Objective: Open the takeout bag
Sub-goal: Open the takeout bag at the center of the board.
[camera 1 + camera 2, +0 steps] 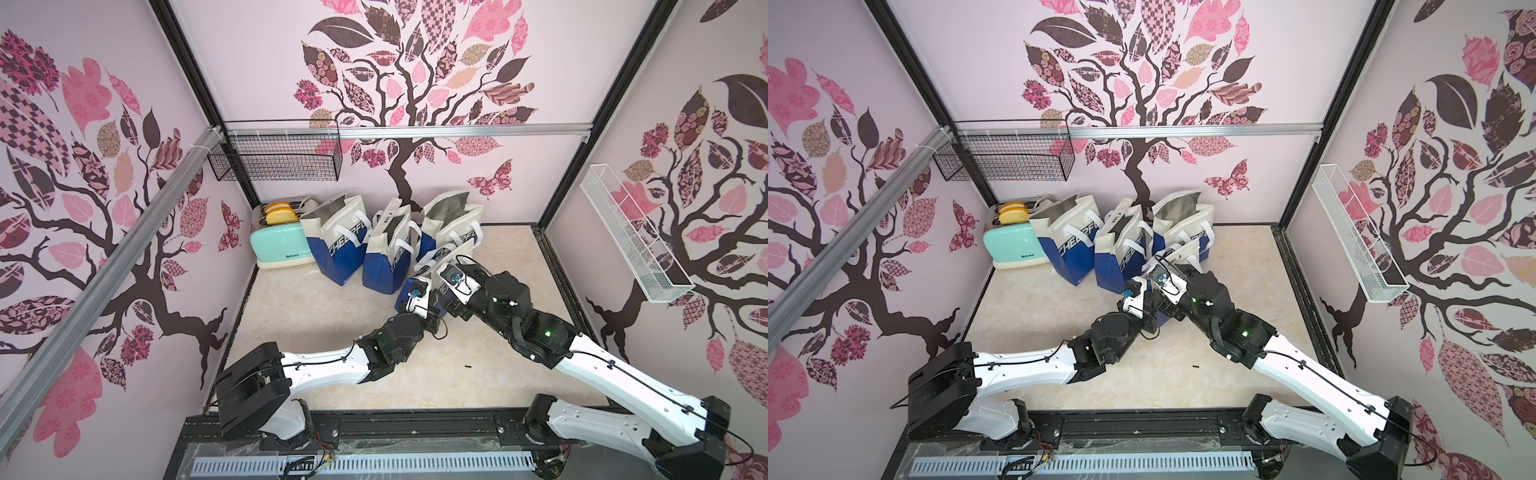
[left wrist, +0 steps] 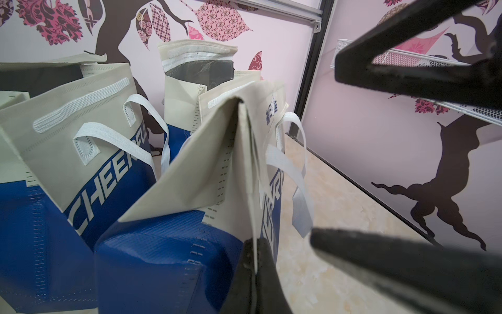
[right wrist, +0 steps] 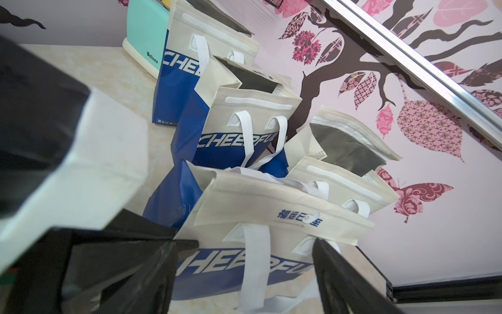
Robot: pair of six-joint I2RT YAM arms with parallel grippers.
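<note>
The takeout bag, blue below and beige above with white handles, stands in front of the other bags with its mouth pressed flat and closed. My left gripper is shut on the thin beige edge of the bag's top at one side. My right gripper is open at the bag's printed front face, with a white handle hanging between its fingers without touching them. Both black fingers stand wide apart in the left wrist view. In both top views the wrists hide the fingertips.
Three more bags of the same kind stand open along the back wall. Left of them is a mint toaster holding bread. A black wire basket hangs on the back rail, a white one on the right wall.
</note>
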